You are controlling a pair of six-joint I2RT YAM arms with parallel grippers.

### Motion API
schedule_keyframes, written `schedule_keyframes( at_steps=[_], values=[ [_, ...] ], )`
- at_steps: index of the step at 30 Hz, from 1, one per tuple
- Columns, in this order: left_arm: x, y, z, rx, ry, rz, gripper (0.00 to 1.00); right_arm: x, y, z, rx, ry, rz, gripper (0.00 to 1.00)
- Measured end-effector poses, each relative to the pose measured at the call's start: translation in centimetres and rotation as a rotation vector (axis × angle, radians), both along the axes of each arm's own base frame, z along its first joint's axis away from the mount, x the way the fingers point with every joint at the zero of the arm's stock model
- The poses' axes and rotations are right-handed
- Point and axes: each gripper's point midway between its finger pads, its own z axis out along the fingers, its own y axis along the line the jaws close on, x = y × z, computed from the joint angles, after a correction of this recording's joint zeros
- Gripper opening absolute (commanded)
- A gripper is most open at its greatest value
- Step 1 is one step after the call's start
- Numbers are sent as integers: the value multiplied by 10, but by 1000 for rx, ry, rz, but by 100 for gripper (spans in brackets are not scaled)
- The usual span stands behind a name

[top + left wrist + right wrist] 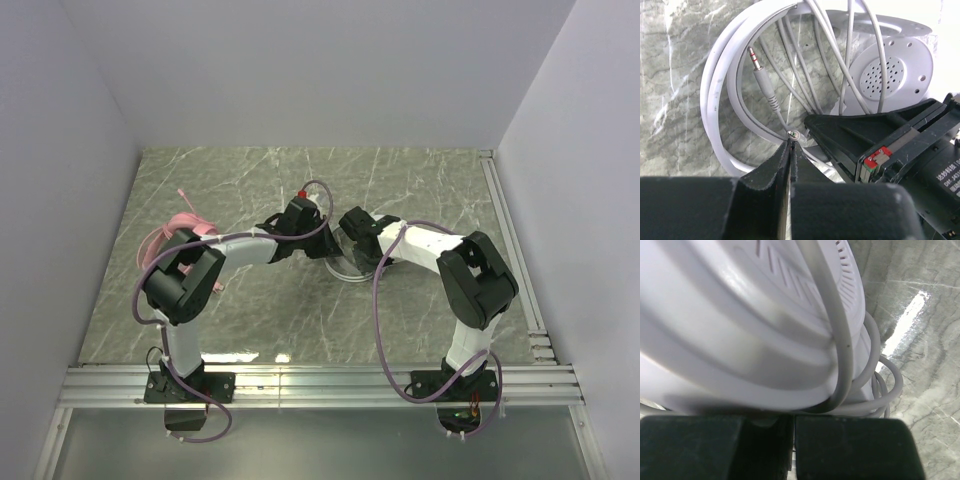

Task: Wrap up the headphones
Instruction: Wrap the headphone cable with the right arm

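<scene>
On the green marble tabletop [430, 190] lie two headsets, one of each colour. The pink headset [188, 224] sits far left by the wall, behind the left arm's elbow. The white headset [892, 75] lies mid-table between the two grippers, with several turns of pale cable [782, 120] looped across its headband. One of its two jack plugs [756, 59] runs diagonally, tip toward the upper left in the left wrist view. The left gripper [790, 142] pinches that cable just below the plugs. The right gripper [792, 425] is closed tight against an ear cup; whether it clamps anything is unclear.
</scene>
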Motion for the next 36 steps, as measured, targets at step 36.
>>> schedule_keyframes(
  at_steps=[36],
  values=[
    [26, 2, -9, 96, -2, 71, 24, 10, -1, 46, -57, -190, 101, 28]
  ],
)
